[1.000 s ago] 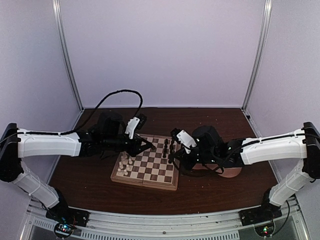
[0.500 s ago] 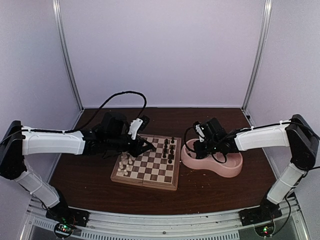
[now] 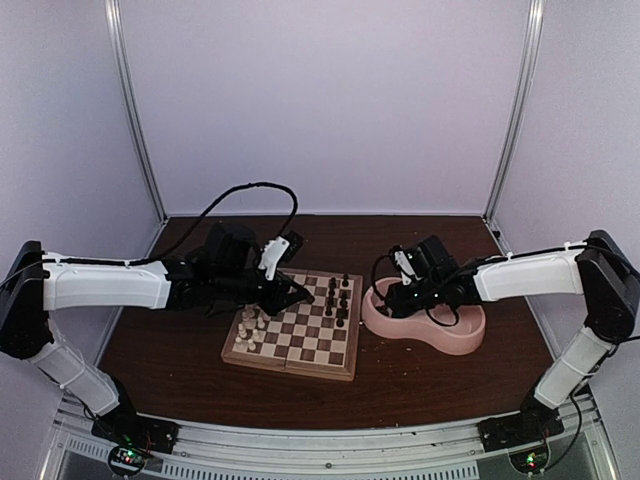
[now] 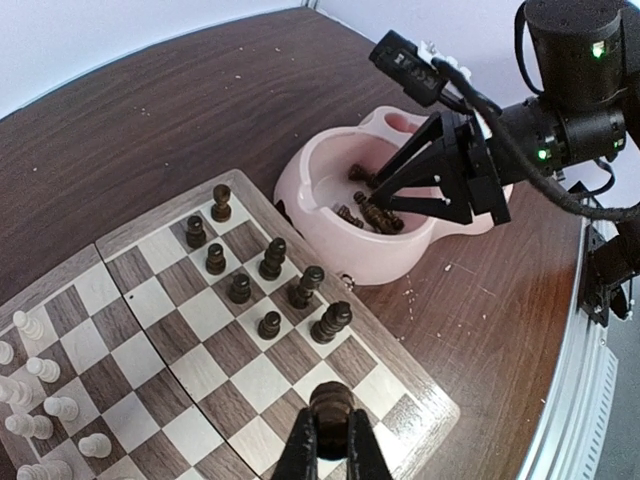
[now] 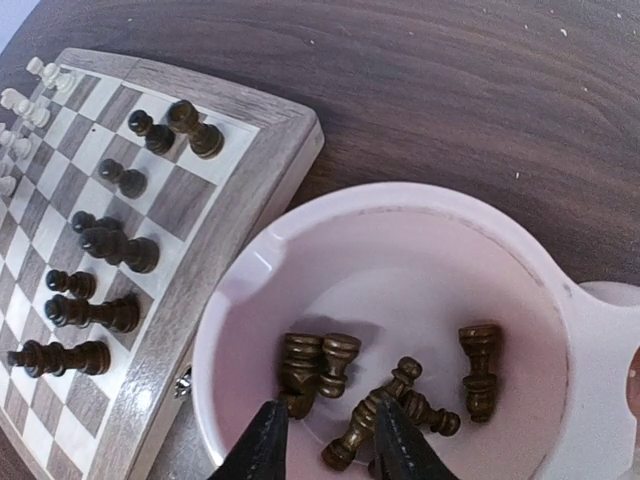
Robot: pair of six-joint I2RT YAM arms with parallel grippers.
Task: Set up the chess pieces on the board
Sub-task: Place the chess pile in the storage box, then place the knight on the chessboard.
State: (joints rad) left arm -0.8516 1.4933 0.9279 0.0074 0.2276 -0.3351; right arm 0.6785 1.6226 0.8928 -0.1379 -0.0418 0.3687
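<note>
Dark piece (image 4: 330, 402) gripped in left fingers (image 4: 310, 448) over board (image 4: 250, 380); right fingers (image 5: 264, 444) parted above pink bowl (image 5: 400, 198) — loose pieces (image 5: 478, 372) beneath.

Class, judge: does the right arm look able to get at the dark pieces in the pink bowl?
Probably yes: the right gripper hangs open right over the dark pieces, and nothing covers the pink bowl.

White tubular shells on the left arm (image 3: 100, 285) and right arm (image 3: 525, 275); black joint housings at elbows and wrists. Thin black cable (image 3: 250, 187) looped above the left wrist. Green indicator lights (image 4: 598, 48) on the right wrist housing. Black, tapering fingers on the left end effector (image 4: 330, 432) and right end effector (image 5: 330, 440).
</note>
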